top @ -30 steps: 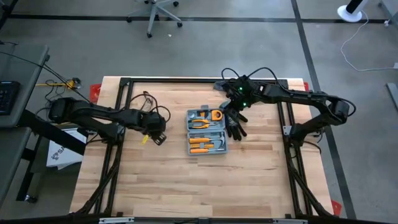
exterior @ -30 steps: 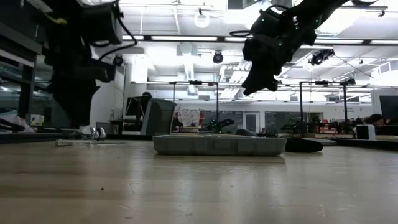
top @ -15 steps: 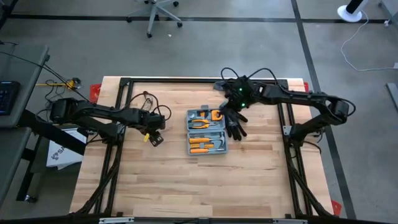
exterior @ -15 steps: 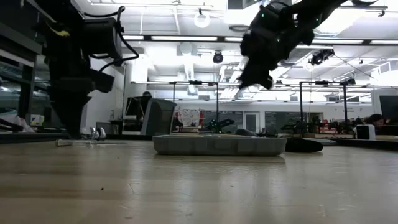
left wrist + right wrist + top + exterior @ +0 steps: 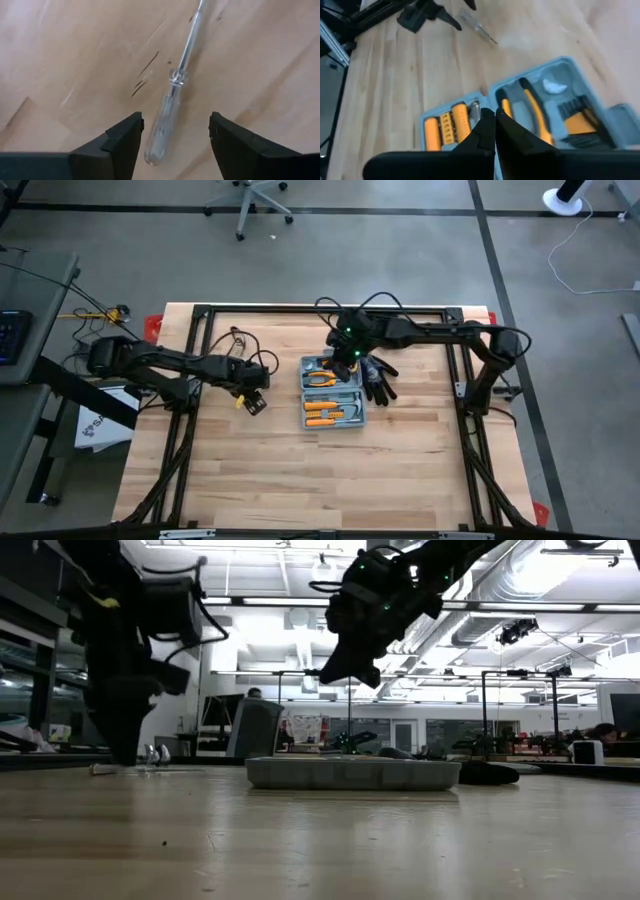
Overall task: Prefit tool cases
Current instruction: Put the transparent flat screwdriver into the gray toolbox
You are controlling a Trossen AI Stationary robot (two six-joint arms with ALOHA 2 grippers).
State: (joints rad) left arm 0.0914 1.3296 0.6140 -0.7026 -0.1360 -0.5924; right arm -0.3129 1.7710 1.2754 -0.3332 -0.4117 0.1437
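The grey-blue tool case (image 5: 332, 393) lies open and flat on the wooden table, with orange-handled tools in its trays; the right wrist view shows the case (image 5: 555, 107) too. My right gripper (image 5: 495, 125) hangs shut above the case's far end (image 5: 340, 363) and is clear of it in the low view. A clear-handled screwdriver (image 5: 169, 102) lies on the table to the left of the case. My left gripper (image 5: 172, 137) points down over it, open, with one finger on each side of the handle and a gap to both.
Black-and-grey work gloves (image 5: 378, 378) lie against the case's right side. A black frame (image 5: 300, 310) runs along the table's far edge and sides. Bare wood stretches toward the near edge (image 5: 320, 480).
My right gripper has swung toward the table's left, from over the gloves to over the case's far end. My left gripper has come down a little toward the screwdriver. The case and gloves have stayed where they were.
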